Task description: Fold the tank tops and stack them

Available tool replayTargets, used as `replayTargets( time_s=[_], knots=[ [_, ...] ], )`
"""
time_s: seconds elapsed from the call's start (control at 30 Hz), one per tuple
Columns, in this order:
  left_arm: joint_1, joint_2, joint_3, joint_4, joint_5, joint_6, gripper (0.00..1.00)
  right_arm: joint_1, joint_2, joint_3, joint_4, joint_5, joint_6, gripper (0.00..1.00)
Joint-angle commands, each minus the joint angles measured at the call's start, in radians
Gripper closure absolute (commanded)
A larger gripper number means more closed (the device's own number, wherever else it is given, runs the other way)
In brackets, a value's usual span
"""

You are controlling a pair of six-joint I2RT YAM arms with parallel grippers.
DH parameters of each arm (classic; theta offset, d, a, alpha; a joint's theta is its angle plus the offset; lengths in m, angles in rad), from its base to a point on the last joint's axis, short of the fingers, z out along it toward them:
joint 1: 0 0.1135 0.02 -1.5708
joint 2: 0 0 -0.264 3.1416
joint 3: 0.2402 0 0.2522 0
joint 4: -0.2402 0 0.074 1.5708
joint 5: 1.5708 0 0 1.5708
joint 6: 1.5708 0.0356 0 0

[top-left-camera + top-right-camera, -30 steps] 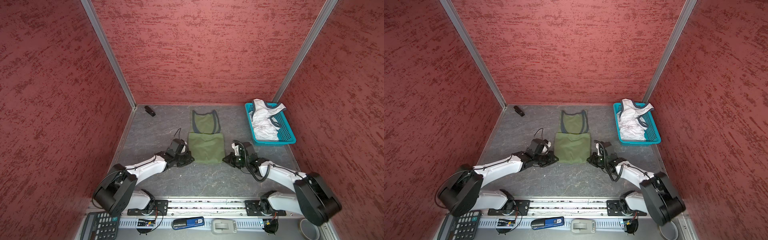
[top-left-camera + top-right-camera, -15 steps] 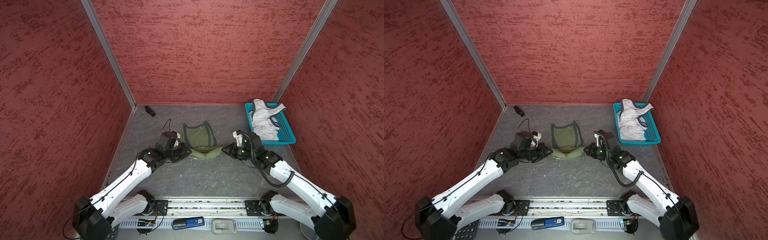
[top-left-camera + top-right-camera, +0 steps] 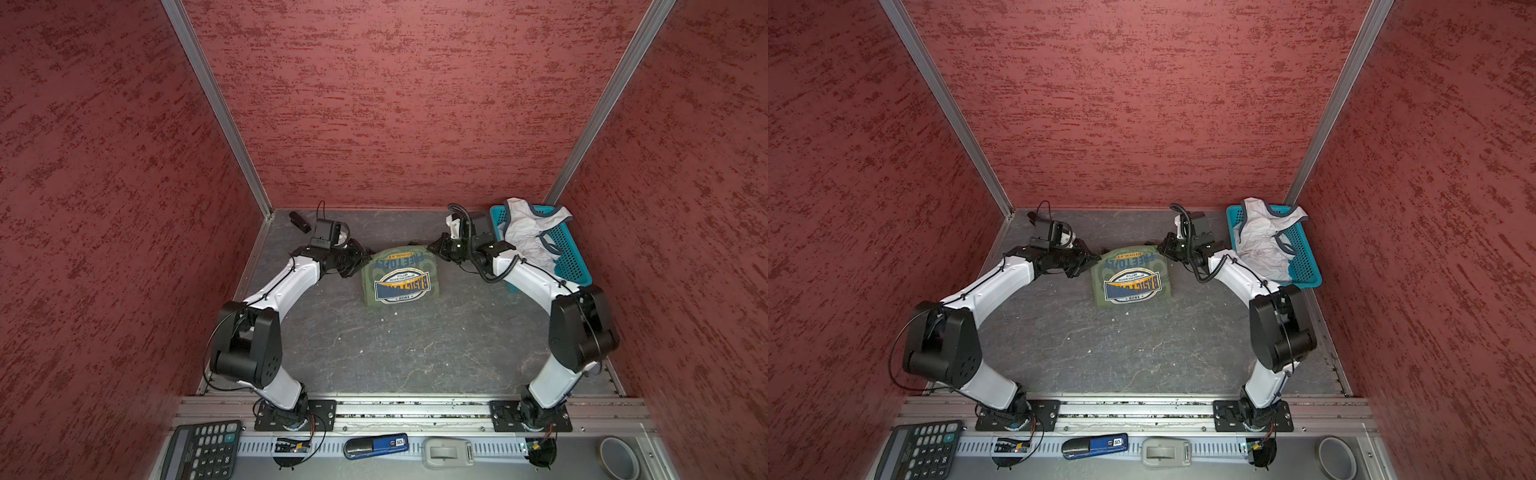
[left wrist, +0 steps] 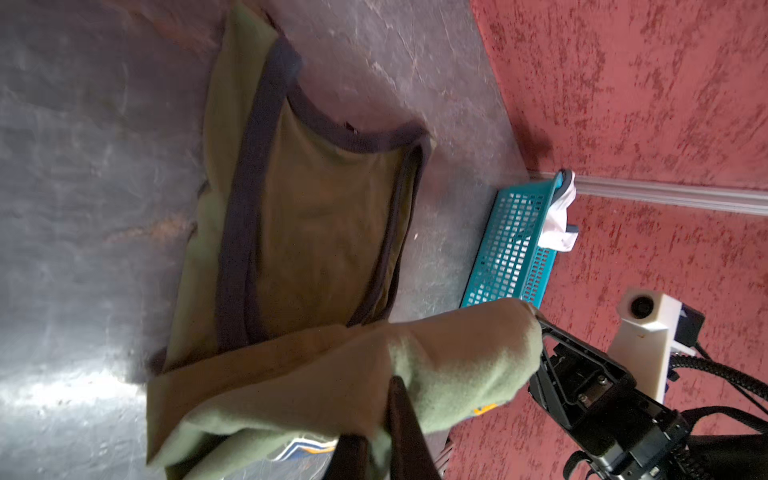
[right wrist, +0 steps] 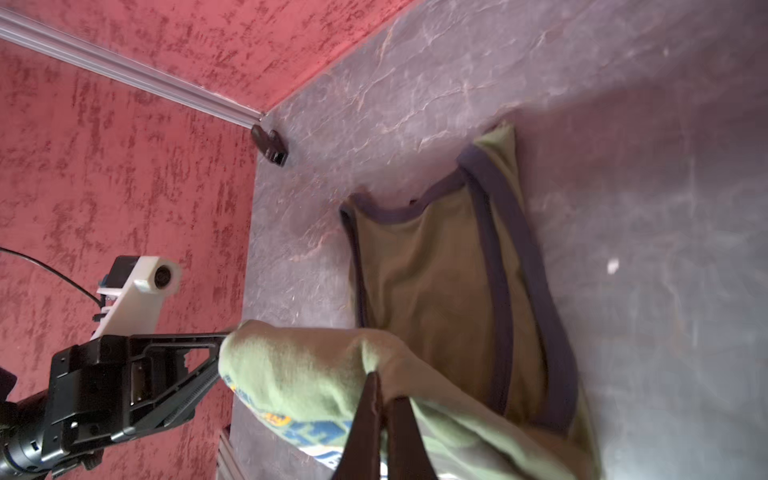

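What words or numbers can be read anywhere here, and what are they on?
"FREE…", upside down, rest unclear: big arc of print on the olive tank top.
"197…", last digit unsure: small band at the badge's near edge.
Badge's banner word and fine lines: too blurred.
Label on the blue device: two characters, unreadable.
Keys of the calculator: too small.

Both arms stretched forward, left pincer closed, right pincer closed

Olive-green tank top, grey-trimmed, blue-and-yellow badge print; white tank top with grey trim; turquoise mesh basket; grey veined desk.
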Motion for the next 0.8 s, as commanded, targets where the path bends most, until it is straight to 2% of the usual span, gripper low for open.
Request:
replayTargets(
  time_s=[0.0, 0.27, 0.37, 0.47, 0.53, 0.6, 0.67, 0.77],
  knots=[
    [0.030, 0.088, 0.096, 0.043, 0.044, -0.006, 0.89, -0.020, 0.071, 0.124, 0.030, -0.032, -0.047, 1.00],
    [0.073, 0.319, 0.304, 0.018, 0.043, -0.021, 0.85, -0.049, 0.317, 0.384, 0.017, -0.068, -0.054, 1.00],
    [0.080, 0.395, 0.376, -0.008, 0.015, -0.022, 0.79, -0.057, 0.405, 0.463, 0.009, -0.062, -0.064, 0.99],
    [0.089, 0.462, 0.434, -0.025, -0.007, -0.027, 0.67, -0.071, 0.506, 0.565, -0.006, -0.062, -0.066, 0.87],
    [0.097, 0.491, 0.468, -0.041, -0.027, -0.029, 0.55, -0.077, 0.567, 0.652, -0.034, -0.059, -0.079, 0.78],
    [0.110, 0.510, 0.517, -0.075, -0.057, -0.018, 0.43, -0.084, 0.637, 0.790, -0.132, -0.039, -0.111, 0.60],
    [0.118, 0.500, 0.547, -0.116, -0.106, 0.014, 0.33, -0.086, 0.678, 0.910, -0.242, 0.007, -0.150, 0.46],
    [0.107, 0.433, 0.532, -0.148, -0.177, 0.085, 0.25, -0.083, 0.660, 0.943, -0.320, 0.050, -0.202, 0.40]
  ],
)
